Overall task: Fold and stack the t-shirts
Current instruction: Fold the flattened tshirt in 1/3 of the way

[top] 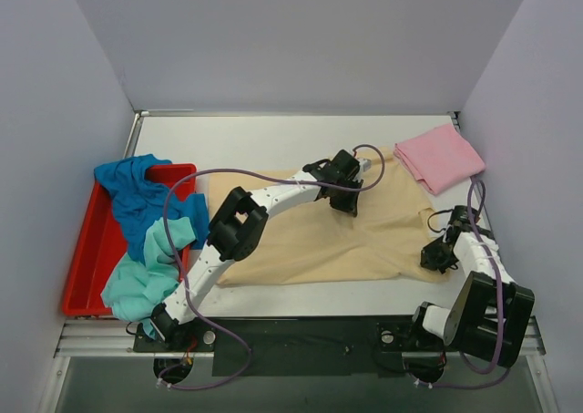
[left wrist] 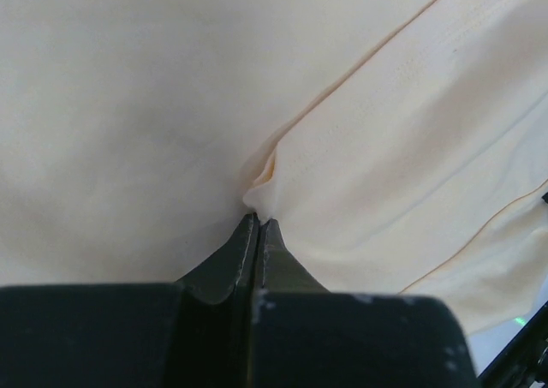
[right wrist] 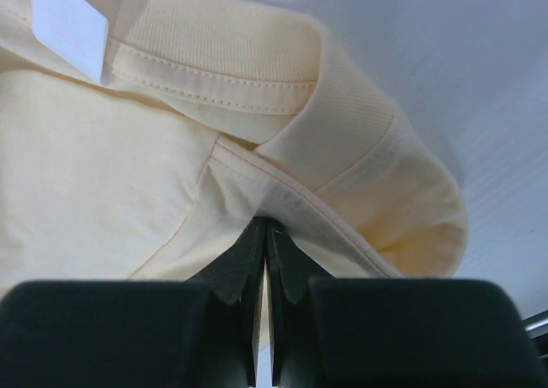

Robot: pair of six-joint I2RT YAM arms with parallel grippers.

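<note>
The pale beige t-shirt [top: 310,235] lies spread on the table's middle. My left gripper [top: 347,205] is shut on a pinch of its cloth [left wrist: 261,195] near the shirt's middle. My right gripper [top: 437,260] is shut on the beige shirt by its ribbed collar [right wrist: 282,204], at the shirt's right end. The pink t-shirt [top: 439,157] lies folded at the far right. The bright blue t-shirt [top: 146,199] and the light teal t-shirt [top: 146,272] lie crumpled over the red tray [top: 86,267] on the left.
Grey walls close in the table at the back and sides. A metal rail [top: 301,335] runs along the near edge by the arm bases. A white label [right wrist: 68,24] is sewn inside the beige collar.
</note>
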